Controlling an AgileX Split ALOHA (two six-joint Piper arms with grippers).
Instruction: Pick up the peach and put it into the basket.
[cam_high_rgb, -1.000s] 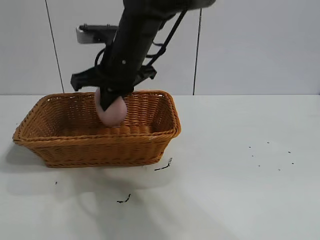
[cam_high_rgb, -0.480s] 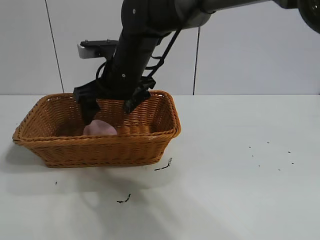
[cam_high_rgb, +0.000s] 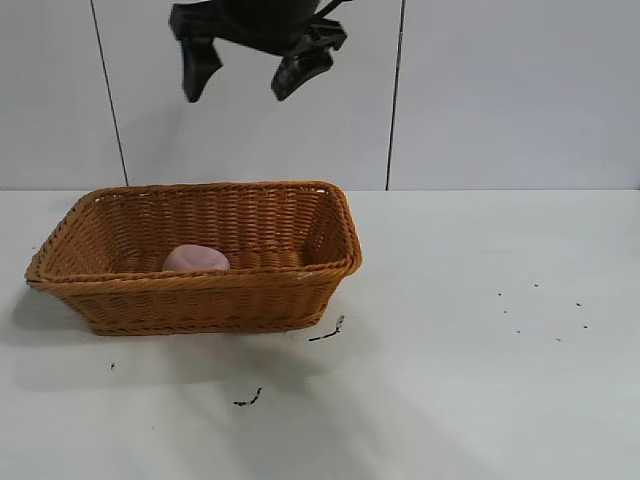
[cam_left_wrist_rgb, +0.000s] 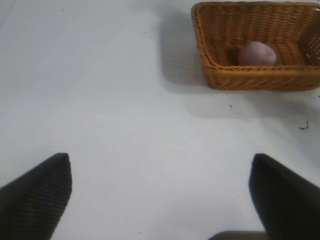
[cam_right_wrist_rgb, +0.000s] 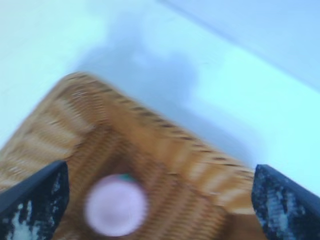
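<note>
- While the peach (cam_high_rgb: 196, 258) is lying on the floor of the basket (cam_high_rgb: 200, 300), nothing is touching it; it is sitting toward the basket's left half in the exterior view, close behind the near wall, with only its pale pink top showing over the braided rim.
- High above the basket, the right gripper (cam_high_rgb: 250, 68) is hanging at the upper edge of the exterior view with its two dark fingers spread wide apart and nothing between them.
- Looking down from the right wrist, the peach (cam_right_wrist_rgb: 116, 205) is showing as a blurred pink round on the woven bottom of the basket (cam_right_wrist_rgb: 165, 150), between that gripper's two spread fingertips (cam_right_wrist_rgb: 37, 197) at the picture's lower corners.
- Well away from the basket, the left gripper (cam_left_wrist_rgb: 160, 192) is hovering over bare table with its fingers also spread and empty; from there the basket (cam_left_wrist_rgb: 260, 80) is standing far off with the peach (cam_left_wrist_rgb: 257, 53) inside.
- Nothing is standing in the way between either gripper and the basket.
- Just in front of the basket's right near corner, a small dark scrap (cam_high_rgb: 328, 331) is lying on the table (cam_high_rgb: 480, 400), another scrap (cam_high_rgb: 249, 399) is lying nearer the camera, and a scatter of tiny black specks (cam_high_rgb: 545, 308) is dotting the surface well to the basket's right.
- Behind the basket, a pale panelled wall (cam_high_rgb: 500, 90) with thin dark vertical seams is rising from the back edge of the white table.
</note>
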